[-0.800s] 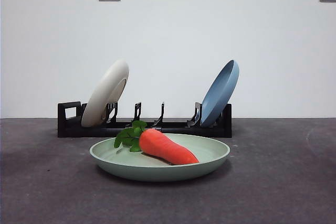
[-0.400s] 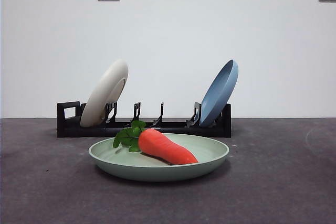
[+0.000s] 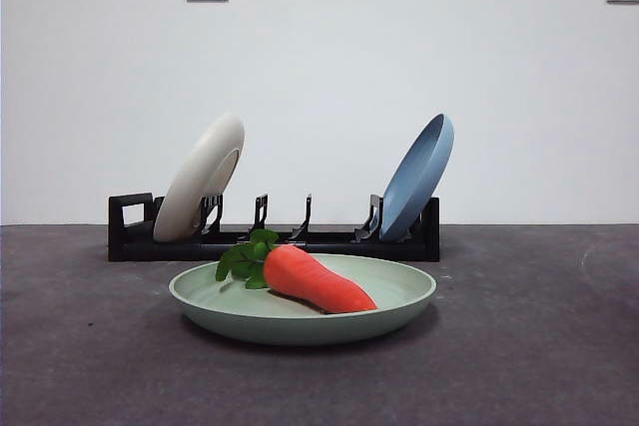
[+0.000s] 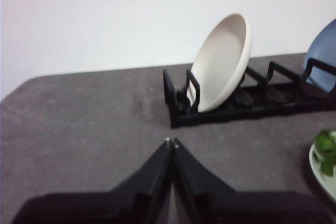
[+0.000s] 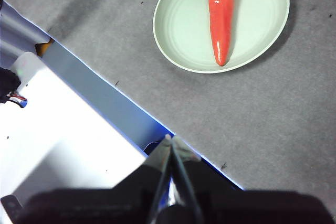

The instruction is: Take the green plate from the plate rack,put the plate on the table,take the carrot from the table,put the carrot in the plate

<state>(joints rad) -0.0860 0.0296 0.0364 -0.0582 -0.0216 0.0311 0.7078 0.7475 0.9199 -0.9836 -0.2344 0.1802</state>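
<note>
Front view: carrot (image 3: 318, 280) is lying in the green plate (image 3: 302, 303) on the table (image 3: 539, 346), both arms out of this view.

Plate is sitting flat just in front of the rack (image 3: 274, 229), which is holding a cream plate (image 3: 200, 178) at its left end and a blue plate (image 3: 416, 177) at its right, both leaning in their slots. Carrot's leaves are pointing left and far, its tip right and near. Left gripper (image 4: 171, 142) is hovering over bare table near the rack's left end, jaws pressed together and empty. Right gripper (image 5: 171, 139) is hanging high over the table's near edge, well apart from the plate, jaws together, gripping nothing.
</note>
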